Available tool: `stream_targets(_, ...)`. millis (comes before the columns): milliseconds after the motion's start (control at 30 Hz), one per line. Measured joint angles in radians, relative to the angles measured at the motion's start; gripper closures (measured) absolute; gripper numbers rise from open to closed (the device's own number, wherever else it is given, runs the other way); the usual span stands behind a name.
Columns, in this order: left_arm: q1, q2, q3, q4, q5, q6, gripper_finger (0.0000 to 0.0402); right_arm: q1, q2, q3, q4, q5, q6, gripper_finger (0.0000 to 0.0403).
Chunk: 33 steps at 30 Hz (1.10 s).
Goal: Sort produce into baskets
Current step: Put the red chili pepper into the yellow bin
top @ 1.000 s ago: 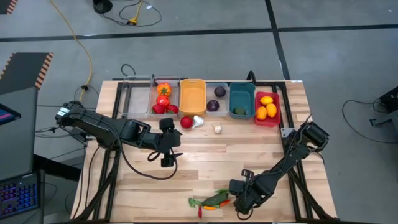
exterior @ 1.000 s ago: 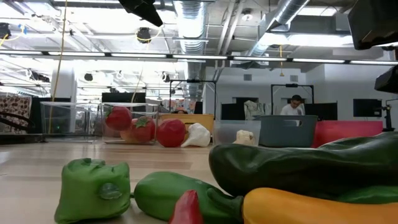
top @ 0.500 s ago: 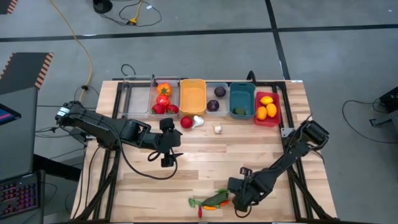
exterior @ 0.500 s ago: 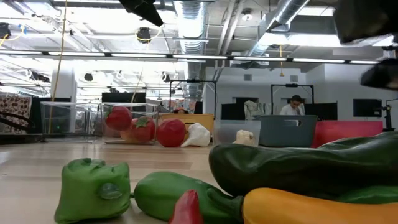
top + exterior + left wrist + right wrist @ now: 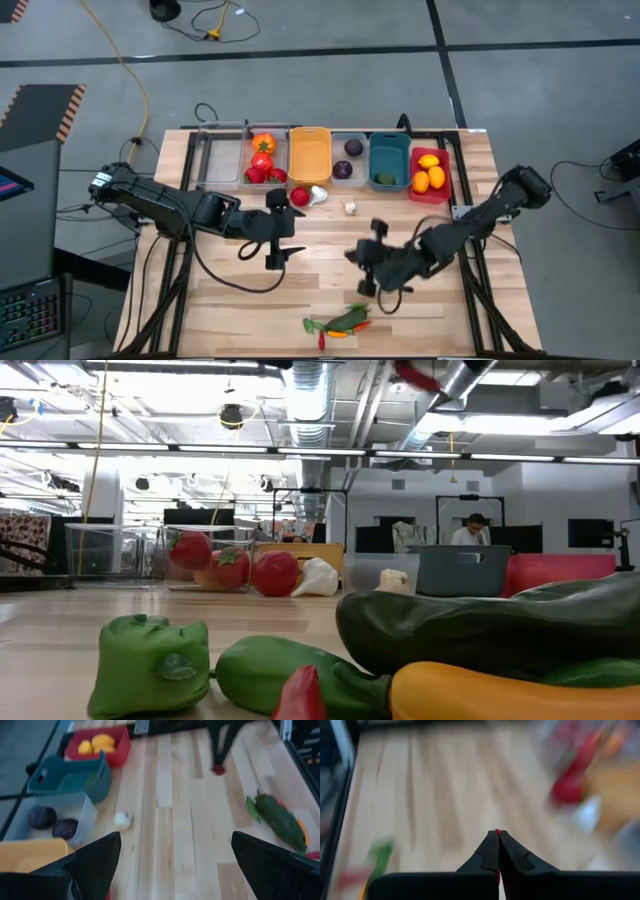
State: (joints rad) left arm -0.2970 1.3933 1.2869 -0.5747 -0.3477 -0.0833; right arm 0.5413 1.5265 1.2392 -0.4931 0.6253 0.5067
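The baskets (image 5: 310,155) stand in a row at the far edge, some holding red, purple and yellow produce. A red tomato (image 5: 299,197) and white garlic (image 5: 318,194) lie loose in front of them. Green, red and yellow produce (image 5: 340,322) lies piled at the near edge and looms large in the low view (image 5: 480,630). My right gripper (image 5: 357,268) hangs above mid-table, shut on a small red piece (image 5: 218,769). My left gripper (image 5: 288,233) hovers open, left of centre, with nothing between its fingers (image 5: 95,860). My right gripper pinches the small red piece between its two fingertips; only a red sliver (image 5: 497,833) shows between them. The piece is lifted clear of the table. Which part of it is pinched is too small to tell.
A small white garlic (image 5: 350,208) lies on the wood near the clear basket with purple balls (image 5: 347,160). The leftmost clear basket (image 5: 217,160) holds nothing visible. Bare wood lies between the two grippers. A person (image 5: 475,530) stands far off in the room.
My right gripper has risen from the pile at the near edge and swung up toward the table's middle and far side, turning as it went and carrying the small red piece. The rest of the pile stays where it was.
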Motion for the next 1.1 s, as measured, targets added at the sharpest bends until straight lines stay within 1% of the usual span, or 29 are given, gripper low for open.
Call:
stream_targets(67,0.000,0.000,0.000,0.033,0.000,0.016,0.0034,-0.018,-0.030,0.000,0.114,0.067,-0.122,0.0375)
stream_targets(133,0.000,0.000,0.000,0.072,-0.001,0.031,0.0034,-0.035,-0.049,0.000,0.241,0.092,-0.255,0.0375)
stream_targets(300,0.000,0.000,0.000,0.194,-0.010,0.094,0.0034,-0.069,-0.054,0.000,0.506,0.084,-0.555,0.0372)
stream_targets(467,0.000,0.000,0.000,0.288,-0.005,0.129,0.0034,-0.094,-0.040,0.000,0.650,0.082,-0.734,0.0373)
stream_targets(567,0.000,0.000,0.000,0.312,-0.012,0.136,0.0036,-0.100,-0.038,0.000,0.707,0.080,-0.804,0.0373)
stream_targets(700,0.000,0.000,0.000,0.333,-0.028,0.151,0.0048,-0.106,-0.035,0.000,0.765,0.079,-0.858,0.0371)
stream_targets(867,0.009,0.000,0.000,0.358,-0.030,0.152,0.0072,-0.123,-0.034,0.000,0.770,0.077,-0.882,0.0373)
stream_targets(1000,0.013,0.000,0.000,0.334,-0.083,0.150,0.0082,-0.177,-0.034,0.000,0.766,0.077,-0.933,0.0373)
stream_targets(1100,0.013,0.000,0.000,0.292,-0.115,0.155,0.0083,-0.247,-0.034,0.000,0.750,0.075,-0.916,0.0372)
